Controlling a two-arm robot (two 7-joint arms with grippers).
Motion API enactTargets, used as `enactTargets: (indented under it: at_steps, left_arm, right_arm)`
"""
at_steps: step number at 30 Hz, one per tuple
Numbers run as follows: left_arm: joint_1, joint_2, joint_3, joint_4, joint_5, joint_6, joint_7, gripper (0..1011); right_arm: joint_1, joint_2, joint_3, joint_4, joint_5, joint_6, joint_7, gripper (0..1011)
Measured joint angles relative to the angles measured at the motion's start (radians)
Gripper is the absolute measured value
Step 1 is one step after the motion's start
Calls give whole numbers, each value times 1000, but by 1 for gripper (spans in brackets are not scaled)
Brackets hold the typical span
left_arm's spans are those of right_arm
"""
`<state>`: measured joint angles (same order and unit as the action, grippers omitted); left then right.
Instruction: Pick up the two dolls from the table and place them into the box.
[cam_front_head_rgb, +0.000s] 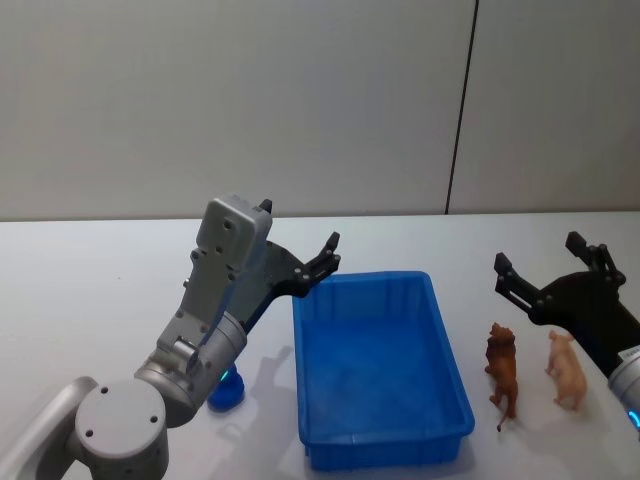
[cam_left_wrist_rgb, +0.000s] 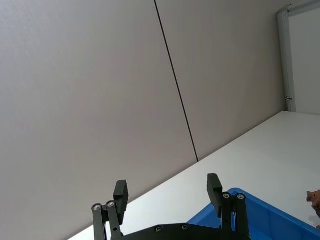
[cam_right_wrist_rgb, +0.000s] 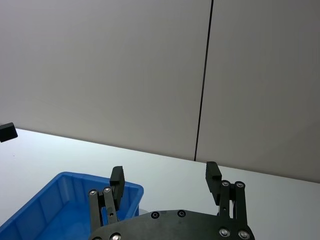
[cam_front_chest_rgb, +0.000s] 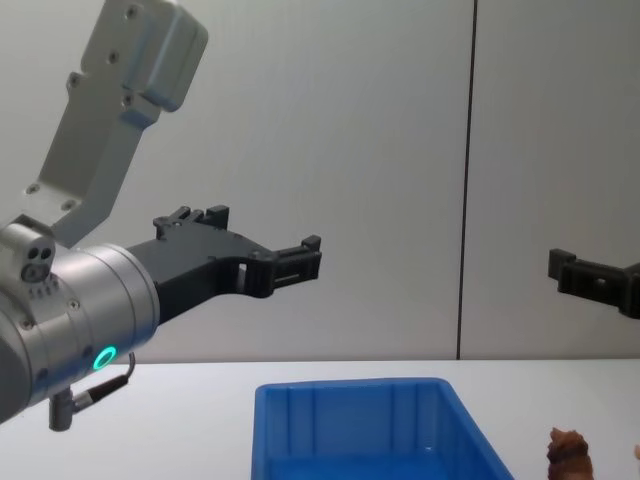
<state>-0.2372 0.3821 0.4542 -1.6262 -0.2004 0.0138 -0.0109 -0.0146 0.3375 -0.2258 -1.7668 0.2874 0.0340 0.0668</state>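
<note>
Dolls come nearest in the head view. A brown lion (cam_front_head_rgb: 502, 365) and a pale pig (cam_front_head_rgb: 567, 367) stand upright, side by side but apart, on the white table (cam_front_head_rgb: 100, 280). They are below the right pincer (cam_front_head_rgb: 538, 252) and just right of the blue box (cam_front_head_rgb: 385, 448). The chest view catches only the lion's head (cam_front_chest_rgb: 569, 448) at its lower edge, yet it makes plain that both pincers hang well above the table.

The left arm's grey forearm rises steeply from its elbow close to the robot. The wrist then bends forward, so the left pincer (cam_front_head_rgb: 300, 224) reaches out level above the box's far left corner. Its fingers are spread wide, with bare wall between them in the left wrist view. The right pincer's fingers are spread just as wide and point toward the far wall. The right wrist view shows the box off to that pincer's left and one fingertip of the left pincer beyond it.
</note>
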Motion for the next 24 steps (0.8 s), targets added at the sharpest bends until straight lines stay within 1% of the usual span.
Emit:
enactTargets:
  at_steps: [24]
  left_arm:
    - [0,0,0,0,0,0,0,1001]
  right_arm:
    - [0,4,4,8,0,4,5,1001]
